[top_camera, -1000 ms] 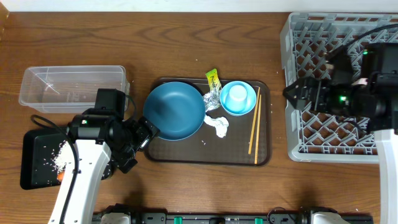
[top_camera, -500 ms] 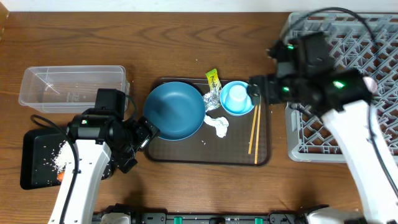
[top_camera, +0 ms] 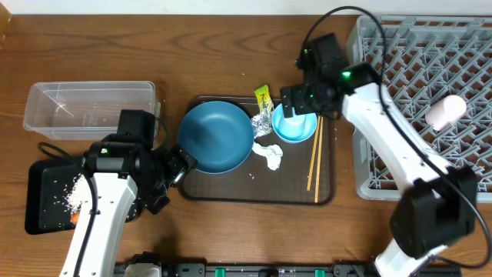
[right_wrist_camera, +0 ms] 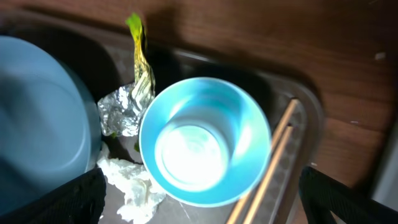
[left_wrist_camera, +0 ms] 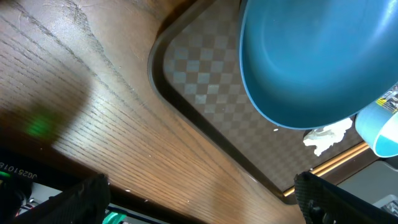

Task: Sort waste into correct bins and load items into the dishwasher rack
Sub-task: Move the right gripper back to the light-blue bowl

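Step being judged as: light-blue cup [right_wrist_camera: 205, 140] being picked for the dishwasher rack [top_camera: 400, 165].

The cup is sitting mouth-up by the far right corner of the brown serving tray [top_camera: 254, 194]. The right gripper [top_camera: 298, 110] is being held right above it with its jaws spread wide and nothing between them. In the right wrist view one finger is showing on each side of the cup.

The crumpled foil [right_wrist_camera: 121, 112] is lying just beside the cup's left rim, possibly touching; contact cannot be told. The chopsticks [right_wrist_camera: 267, 168] are lying close on the other side, along the tray's right edge. The wrapper [right_wrist_camera: 140, 59] is at the tray's far edge and the tissue [right_wrist_camera: 127, 186] is on the near side of the foil.

To do it well, the gripper should probably be lowered straight down and centred, so that foil and chopsticks are not being nudged. Pinching one wall, one finger inside and one outside, looks safer than spanning the whole rim. The far side of the rim is looking clearest.

The left gripper [top_camera: 178, 165] is also wide and empty, by the left rim of the dark-blue plate [top_camera: 215, 137], at the tray's near left corner. It is being left out of this step.

A white cup [top_camera: 446, 111] is already lying in the rack towards its right edge, so a free slot should be aimed for.
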Controlling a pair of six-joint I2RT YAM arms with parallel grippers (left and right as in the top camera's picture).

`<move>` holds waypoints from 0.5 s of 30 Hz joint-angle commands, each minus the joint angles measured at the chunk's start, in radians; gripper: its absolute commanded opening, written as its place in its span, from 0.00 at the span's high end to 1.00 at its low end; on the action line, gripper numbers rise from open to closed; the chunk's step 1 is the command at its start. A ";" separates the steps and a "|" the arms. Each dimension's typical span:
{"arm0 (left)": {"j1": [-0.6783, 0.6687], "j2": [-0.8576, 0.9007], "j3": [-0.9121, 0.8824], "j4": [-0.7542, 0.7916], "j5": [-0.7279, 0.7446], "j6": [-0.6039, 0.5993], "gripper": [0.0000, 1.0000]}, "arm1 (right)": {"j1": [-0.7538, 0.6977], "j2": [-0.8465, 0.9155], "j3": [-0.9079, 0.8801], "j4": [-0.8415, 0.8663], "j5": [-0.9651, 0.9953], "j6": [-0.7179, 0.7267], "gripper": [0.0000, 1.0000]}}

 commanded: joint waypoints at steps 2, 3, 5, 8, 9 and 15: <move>-0.003 0.003 0.004 -0.003 -0.014 -0.006 0.02 | 0.033 0.067 -0.007 0.010 0.060 0.012 0.02; -0.003 0.003 0.004 -0.002 -0.014 -0.006 0.02 | 0.036 0.079 -0.007 0.009 0.071 0.016 0.02; -0.003 0.003 0.004 -0.002 -0.014 -0.006 0.02 | 0.039 0.094 -0.007 0.010 0.073 0.016 0.02; -0.003 0.003 0.004 -0.002 -0.014 -0.006 0.02 | 0.044 0.105 -0.007 0.011 0.072 0.016 0.03; -0.003 0.003 0.004 -0.002 -0.014 -0.006 0.02 | 0.047 0.110 -0.007 0.012 0.072 0.016 0.03; -0.003 0.003 0.004 -0.002 -0.014 -0.006 0.02 | 0.064 0.140 -0.007 0.023 0.071 0.017 0.10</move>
